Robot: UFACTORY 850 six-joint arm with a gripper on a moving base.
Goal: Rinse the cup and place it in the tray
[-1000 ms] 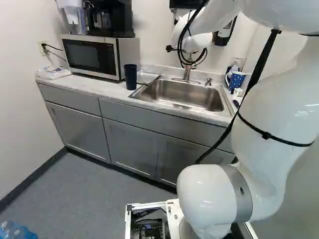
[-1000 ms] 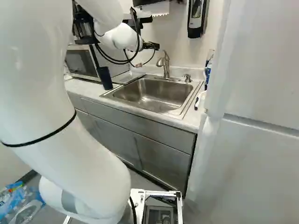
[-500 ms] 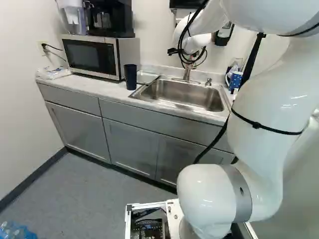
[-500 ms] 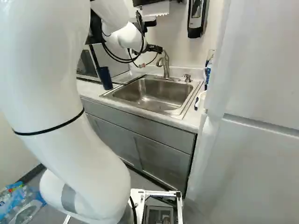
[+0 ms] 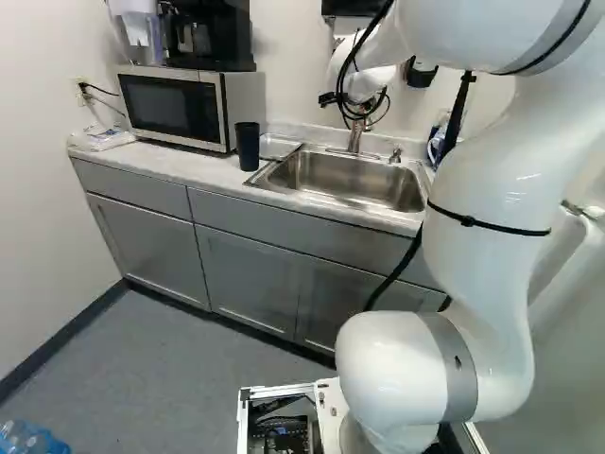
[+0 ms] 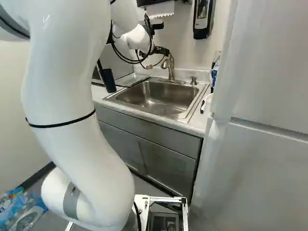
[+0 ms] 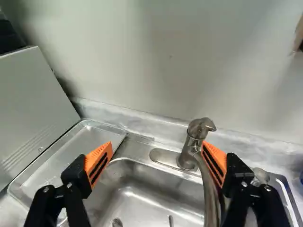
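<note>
My gripper (image 6: 166, 51) is up by the faucet (image 6: 171, 66) in the right base view. In the wrist view the gripper (image 7: 156, 144) stands open and empty, one orange pad overlapping the faucet's spout beside its handle (image 7: 201, 126); whether they touch I cannot tell. The dark blue cup (image 5: 248, 147) stands upright on the counter, left of the sink (image 5: 345, 180) in the left base view, and is out of the wrist view. Between microwave and sink lies the clear, shallow tray (image 7: 71, 153), with droplets in it and no cup.
A microwave (image 5: 170, 106) with a coffee maker on top stands beyond the cup. A soap pump (image 6: 193, 81) is beside the faucet, and a soap dispenser (image 6: 203, 19) hangs on the wall. A tall white cabinet or fridge (image 6: 269, 120) flanks the counter's right end.
Against its base joint, my arm has swung, its upper part going left in the left base view. The gripper has shifted right, closer to the faucet, in the right base view. Cup and base stayed put.
</note>
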